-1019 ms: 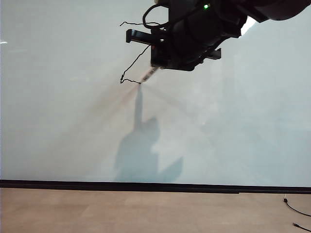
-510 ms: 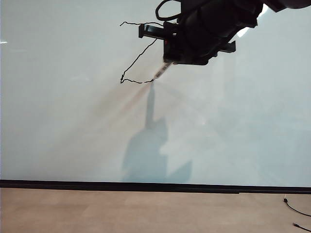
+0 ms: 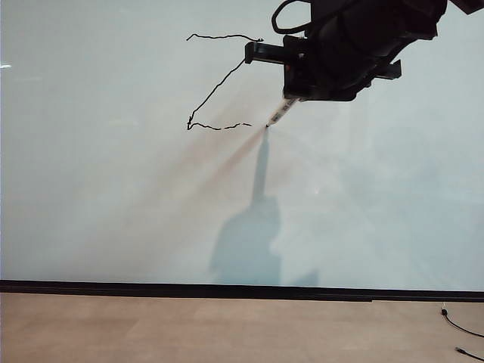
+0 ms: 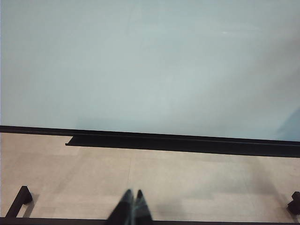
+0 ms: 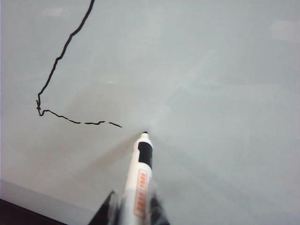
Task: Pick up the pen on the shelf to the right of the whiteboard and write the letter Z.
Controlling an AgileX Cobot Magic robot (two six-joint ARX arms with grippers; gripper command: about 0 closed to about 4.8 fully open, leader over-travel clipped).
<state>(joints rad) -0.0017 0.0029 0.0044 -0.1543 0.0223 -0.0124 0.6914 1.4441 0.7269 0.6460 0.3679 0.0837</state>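
While the dark fingers (image 5: 108, 208) of the right gripper (image 5: 133, 213) clench the pale grey-white marker pen (image 5: 139, 176) low on its barrel, one finger on each side, the pen's dark pointed tip aims at the very large glossy pale whiteboard (image 5: 220, 84)! An orange label runs along the barrel just above the grip. The tip sits just past the end of the thin, wobbly black letter Z (image 5: 61, 70), a little gap of bare board between the last dash and the nib; whether the tip touches the board, I cannot tell.

Out to the exterior view: the bulky black right gripper (image 3: 291, 94) hangs high on the right of the board, the pen (image 3: 278, 113) slanting down and left out of it. The letter Z (image 3: 215, 83) lies just left of the tip, its top stroke and long diagonal whole, its bottom stroke broken into short dashes. A grey shadow of arm and pen falls down the whiteboard (image 3: 98, 212) below the tip, reaching towards the black strip along the board's lower edge (image 3: 189, 289), with beige floor (image 3: 227, 329) beneath.

Over to the left gripper (image 4: 132, 208): its dark fingers are pressed together, clutching nothing, low over the floor and well apart from the writing, facing the board's black lower edge.
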